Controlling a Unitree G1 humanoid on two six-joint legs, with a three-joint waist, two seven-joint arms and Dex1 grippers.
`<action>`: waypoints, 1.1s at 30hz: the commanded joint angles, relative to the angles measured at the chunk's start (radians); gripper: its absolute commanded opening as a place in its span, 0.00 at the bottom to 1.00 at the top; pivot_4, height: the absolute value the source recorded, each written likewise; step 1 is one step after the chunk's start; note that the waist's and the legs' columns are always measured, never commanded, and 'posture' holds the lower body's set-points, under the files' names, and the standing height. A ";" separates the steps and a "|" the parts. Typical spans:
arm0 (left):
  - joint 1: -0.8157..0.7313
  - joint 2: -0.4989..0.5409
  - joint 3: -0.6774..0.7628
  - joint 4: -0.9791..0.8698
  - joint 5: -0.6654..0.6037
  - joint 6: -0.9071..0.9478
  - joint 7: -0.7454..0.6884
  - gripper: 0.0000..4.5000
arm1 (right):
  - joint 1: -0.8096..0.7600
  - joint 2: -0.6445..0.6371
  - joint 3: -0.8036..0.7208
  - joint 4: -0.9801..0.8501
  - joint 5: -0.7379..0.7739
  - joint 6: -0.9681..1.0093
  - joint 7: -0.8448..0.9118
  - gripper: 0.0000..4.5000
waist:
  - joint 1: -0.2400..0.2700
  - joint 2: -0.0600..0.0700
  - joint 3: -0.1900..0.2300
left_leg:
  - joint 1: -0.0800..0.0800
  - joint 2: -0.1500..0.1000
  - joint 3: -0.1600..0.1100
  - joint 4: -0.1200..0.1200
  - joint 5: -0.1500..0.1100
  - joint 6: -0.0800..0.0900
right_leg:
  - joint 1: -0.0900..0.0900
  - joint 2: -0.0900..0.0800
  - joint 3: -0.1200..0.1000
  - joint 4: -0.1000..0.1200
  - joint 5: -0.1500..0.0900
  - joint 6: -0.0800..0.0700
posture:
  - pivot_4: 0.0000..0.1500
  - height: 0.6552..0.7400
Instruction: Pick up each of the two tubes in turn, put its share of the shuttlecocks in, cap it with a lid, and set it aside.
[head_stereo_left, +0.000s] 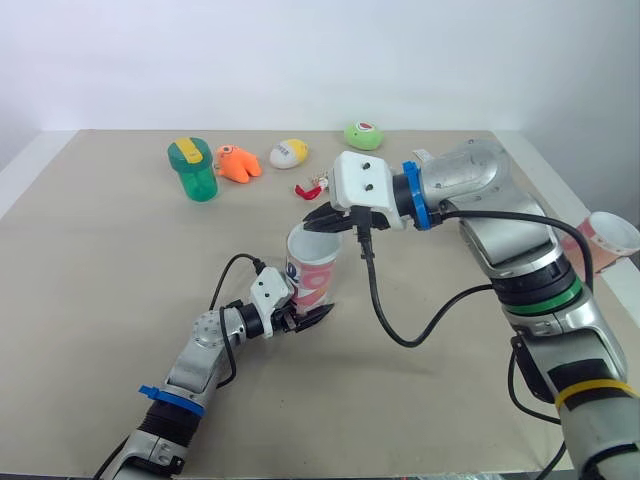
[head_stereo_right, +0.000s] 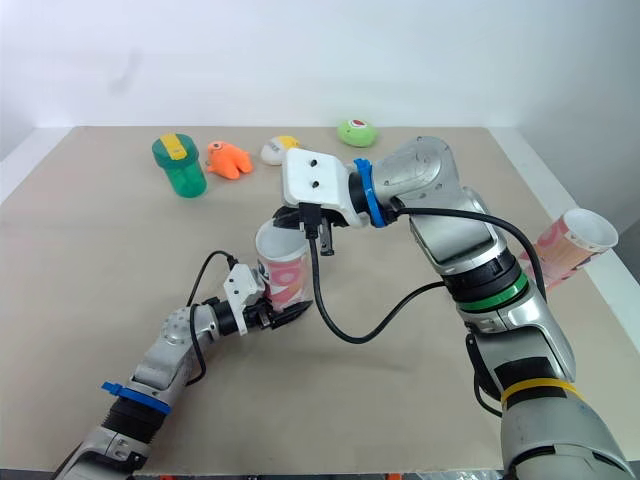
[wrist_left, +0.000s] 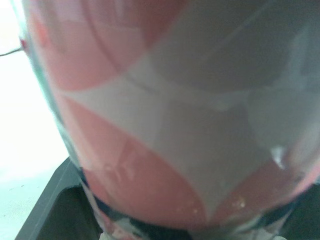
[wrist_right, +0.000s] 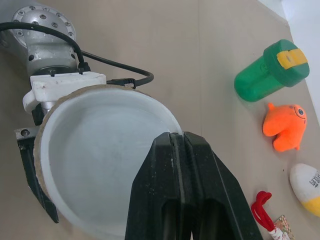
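Head views: the left gripper (head_stereo_left: 305, 316) clamps the base of the pink-and-white tube (head_stereo_left: 314, 268), which stands upright on the table (head_stereo_left: 100, 300). The right gripper (head_stereo_left: 325, 222) hovers at its rim.

Left wrist view: the tube wall sits between the fingers.

Right wrist view: the right fingers are pressed together, empty, at the rim. A sideways nudge there could tip the tube.

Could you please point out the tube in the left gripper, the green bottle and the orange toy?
Tube (head_stereo_left: 318, 268): left eye view, on its pink and white wall.
Green bottle (head_stereo_left: 200, 182): left eye view, on its body.
Orange toy (head_stereo_left: 238, 163): left eye view, on its middle.
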 joint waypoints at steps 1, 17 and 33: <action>0.024 0.003 -0.025 0.044 0.020 0.031 -0.006 0.77 | -0.040 -0.004 -0.044 -0.011 0.009 -0.011 -0.011 0.04 | 0.000 0.000 0.000 | 0.000 0.000 0.000 0.000 0.000 0.000 | 0.000 0.000 0.000 0.000 0.000 0.000 | 1.00 1.00; 0.019 0.000 -0.027 0.049 0.022 0.030 -0.008 0.77 | -0.038 0.003 -0.020 -0.016 0.010 -0.007 -0.013 0.04 | 0.000 0.000 0.000 | 0.000 0.000 0.000 0.000 0.000 0.000 | 0.000 -0.001 0.000 0.000 0.000 0.000 | 1.00 1.00; 0.016 0.000 -0.026 0.054 0.023 0.030 -0.008 0.77 | 0.021 0.037 0.019 -0.050 -0.017 -0.012 -0.034 0.04 | 0.000 0.000 0.000 | 0.000 0.000 0.000 0.000 0.000 0.000 | 0.000 -0.001 0.000 0.000 -0.001 -0.001 | 1.00 1.00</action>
